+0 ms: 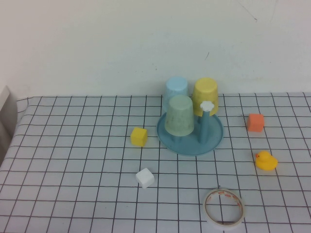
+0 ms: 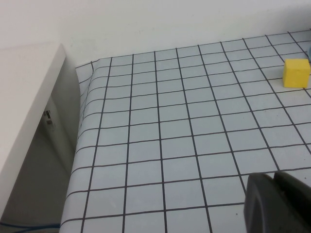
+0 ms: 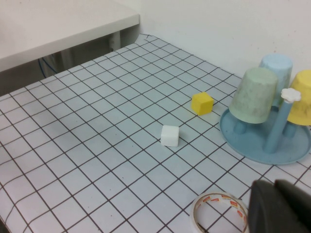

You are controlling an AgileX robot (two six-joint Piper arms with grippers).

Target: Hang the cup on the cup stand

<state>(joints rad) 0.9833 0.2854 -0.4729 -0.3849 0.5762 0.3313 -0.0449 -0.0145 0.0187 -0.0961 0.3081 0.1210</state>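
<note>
The cup (image 1: 179, 115), pale mint-green, sits upside down over a peg at the front left of the cup stand (image 1: 214, 138). The right wrist view shows the same cup (image 3: 254, 95) tilted on the blue stand (image 3: 286, 153). Beside it one peg with a white flower knob (image 1: 207, 106) stands bare. My left gripper (image 2: 273, 174) is shut with nothing in it, over bare grid cloth near the table's left edge. My right gripper (image 3: 273, 182) is shut and holds nothing, high above the table, short of the stand. Neither arm shows in the high view.
A light blue cup (image 1: 176, 87) and a yellow cup (image 1: 205, 94) hang on the stand's rear pegs. Around it lie a yellow cube (image 1: 139, 136), a white cube (image 1: 145, 177), an orange cube (image 1: 255, 122), a rubber duck (image 1: 266, 160) and the tape roll (image 1: 223, 207). A white ledge (image 2: 24, 97) borders the left edge.
</note>
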